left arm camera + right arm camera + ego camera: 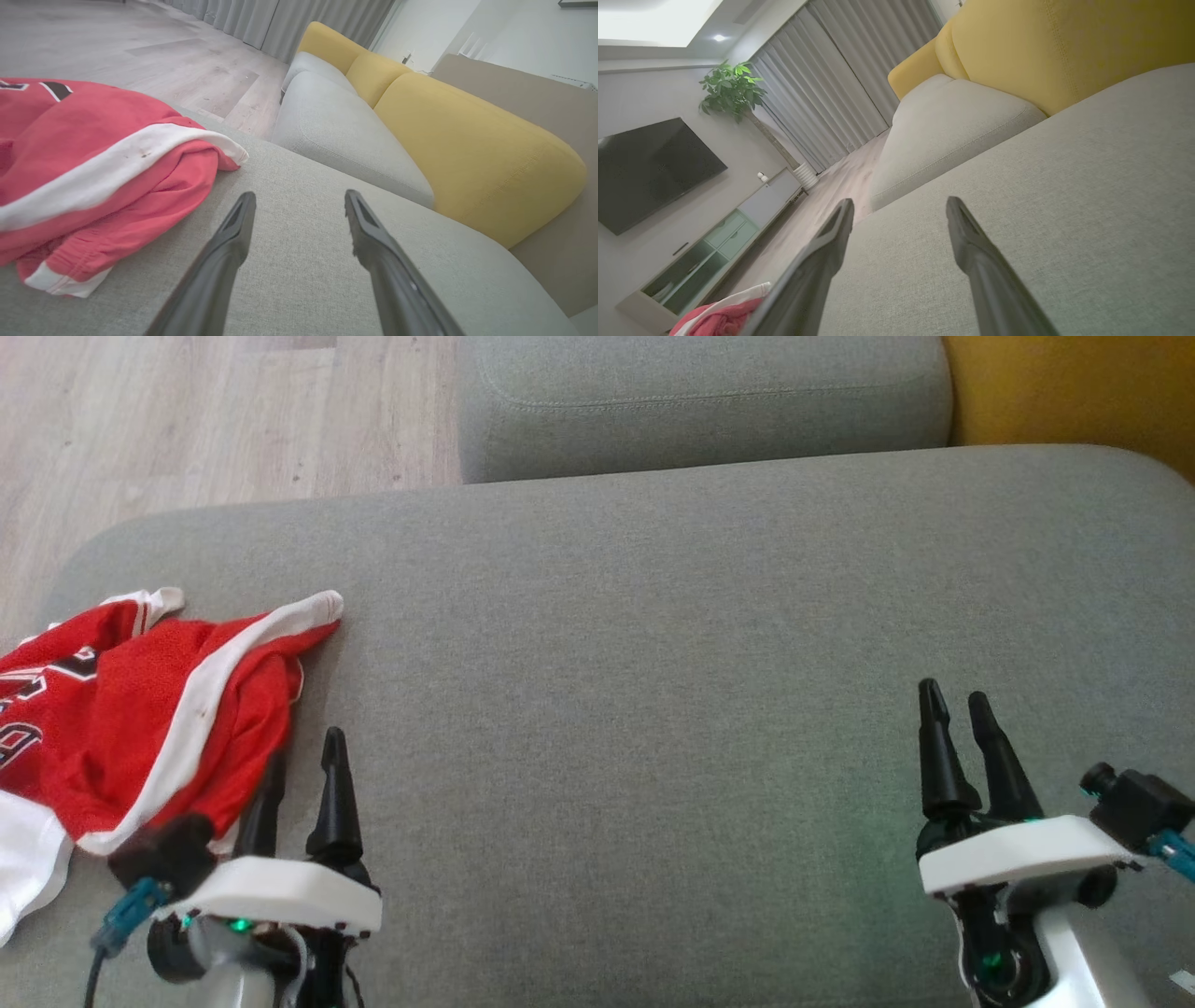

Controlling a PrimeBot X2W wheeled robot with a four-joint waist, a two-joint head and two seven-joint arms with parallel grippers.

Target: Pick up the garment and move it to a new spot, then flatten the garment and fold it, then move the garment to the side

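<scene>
Red-white garment (140, 709) crumpled at left on grey cushion (653, 663): soft, light, possibly slippery. Pinch at white band (196, 709), just beside left gripper (306, 751). It and right gripper (953, 695) both wide, empty.

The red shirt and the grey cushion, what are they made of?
Shirt: looks like soft knit cloth, matte, maybe a sporty jersey; it crumples into loose folds. Cushion: looks like woven upholstery cloth, matte and a bit rough; fine criss-cross threads show up close.

Soft red cloth garment (140, 709) (white trim) on matt, coarse-woven grey cushion (653, 663).
</scene>
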